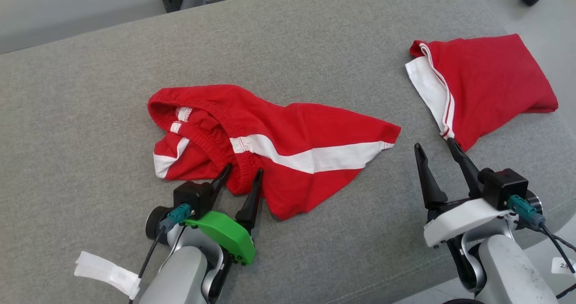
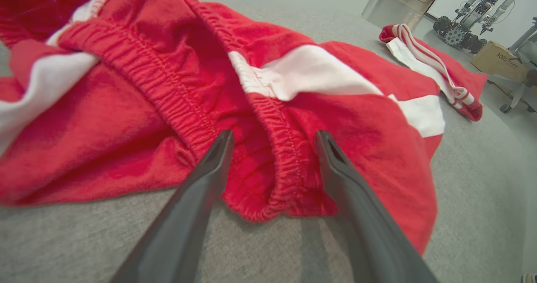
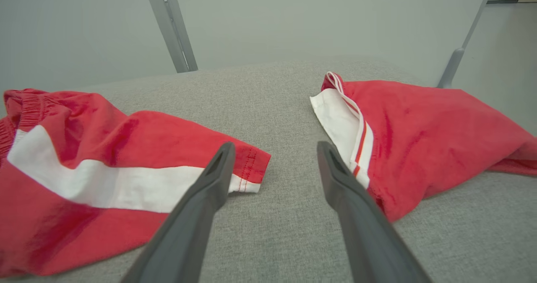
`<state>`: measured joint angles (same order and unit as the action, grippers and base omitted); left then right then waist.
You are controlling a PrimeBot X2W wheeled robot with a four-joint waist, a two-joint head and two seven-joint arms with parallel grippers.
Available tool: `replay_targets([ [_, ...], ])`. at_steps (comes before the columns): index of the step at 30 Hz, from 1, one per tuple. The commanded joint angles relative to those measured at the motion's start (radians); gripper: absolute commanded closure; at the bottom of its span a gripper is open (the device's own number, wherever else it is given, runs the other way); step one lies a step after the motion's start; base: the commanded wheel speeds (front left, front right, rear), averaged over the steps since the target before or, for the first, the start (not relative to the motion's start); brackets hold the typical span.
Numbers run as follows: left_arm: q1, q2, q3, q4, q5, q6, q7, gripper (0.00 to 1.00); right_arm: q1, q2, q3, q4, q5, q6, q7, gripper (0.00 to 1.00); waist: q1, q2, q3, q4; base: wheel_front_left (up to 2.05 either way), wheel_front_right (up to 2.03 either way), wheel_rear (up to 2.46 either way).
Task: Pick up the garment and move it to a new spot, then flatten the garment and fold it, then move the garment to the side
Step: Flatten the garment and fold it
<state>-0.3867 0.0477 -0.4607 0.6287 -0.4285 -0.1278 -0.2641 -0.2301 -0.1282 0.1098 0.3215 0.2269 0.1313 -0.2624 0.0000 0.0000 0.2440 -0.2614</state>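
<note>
In the head view you see crumpled red cloth shorts with white stripes lying mid-way across the grey woven table, their underside hidden. In the left wrist view, your left tool stands open on either side of the gathered elastic waistband. In the right wrist view, your right tool gapes empty between the shorts' hem and a folded red garment.

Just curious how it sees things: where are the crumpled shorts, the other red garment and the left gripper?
crumpled shorts (image 1: 315,160), head view, on the white stripe.
other red garment (image 1: 495,74), head view, on its red middle.
left gripper (image 1: 243,169), head view, between the fingertips.
</note>
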Motion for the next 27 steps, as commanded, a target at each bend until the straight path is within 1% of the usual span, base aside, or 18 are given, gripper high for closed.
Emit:
replay_targets([
  [1,-0.019,0.006,0.005,0.011,0.009,-0.004,0.001,0.00,-0.006,0.004,0.000,-0.004,0.003,-0.001,-0.003,0.00,0.0000,0.0000,0.024,-0.022,0.00,0.00,0.00],
  [2,-0.022,0.006,0.009,0.014,0.011,-0.004,0.001,0.00,-0.007,0.004,-0.002,-0.005,0.003,-0.001,-0.003,0.00,0.0000,0.0000,0.026,-0.024,0.00,0.00,0.00],
  [3,-0.024,0.006,0.015,0.018,0.006,-0.003,0.001,0.06,-0.007,0.004,-0.004,-0.007,0.003,-0.001,-0.003,0.00,0.0000,0.0000,0.028,-0.024,0.00,0.00,0.00],
  [4,-0.025,0.006,0.014,0.020,0.006,-0.003,0.001,0.63,-0.008,0.005,-0.005,-0.007,0.003,-0.001,-0.003,0.00,0.0000,0.0000,0.029,-0.024,0.00,0.00,0.00],
  [5,-0.031,0.006,0.030,-0.024,0.004,-0.003,0.000,1.00,-0.006,0.011,-0.017,-0.010,-0.003,-0.001,-0.003,0.00,0.0000,0.0000,0.028,-0.015,0.00,0.00,0.00],
  [10,0.027,0.005,0.127,-0.132,0.041,-0.003,0.001,1.00,0.013,0.010,-0.030,-0.001,-0.002,-0.001,-0.003,0.00,0.0000,0.0000,0.009,0.042,0.00,0.00,0.00],
  [14,0.068,0.005,0.180,-0.178,0.069,-0.003,0.001,1.00,0.025,0.011,-0.036,0.010,0.002,-0.001,-0.003,0.00,0.0000,0.0000,-0.019,0.109,0.00,0.00,0.00],
  [16,0.092,0.006,0.211,-0.185,0.075,-0.003,0.001,1.00,0.030,0.012,-0.037,0.016,0.006,-0.001,-0.003,0.00,0.0000,0.0000,-0.034,0.143,0.00,0.00,0.00],
  [17,0.092,0.006,0.211,-0.185,0.075,-0.003,0.001,1.00,0.030,0.012,-0.037,0.016,0.006,-0.001,-0.003,0.00,0.0000,0.0000,-0.034,0.143,0.00,0.00,0.00],
  [21,0.134,0.006,0.266,-0.179,0.089,-0.003,0.001,1.00,0.041,0.017,-0.037,0.027,0.010,-0.001,-0.003,0.00,0.0000,0.0000,-0.062,0.202,0.00,0.00,0.00],
  [25,0.176,0.012,0.279,-0.152,0.087,-0.003,0.001,1.00,0.052,0.023,-0.035,0.042,0.013,-0.001,-0.003,0.00,0.0000,0.0000,-0.085,0.243,0.00,0.00,0.00],
  [27,0.193,0.013,0.270,-0.137,0.080,-0.003,0.001,1.00,0.058,0.029,-0.033,0.048,0.012,-0.001,-0.003,0.00,0.0000,0.0000,-0.094,0.255,0.00,0.00,0.00],
])
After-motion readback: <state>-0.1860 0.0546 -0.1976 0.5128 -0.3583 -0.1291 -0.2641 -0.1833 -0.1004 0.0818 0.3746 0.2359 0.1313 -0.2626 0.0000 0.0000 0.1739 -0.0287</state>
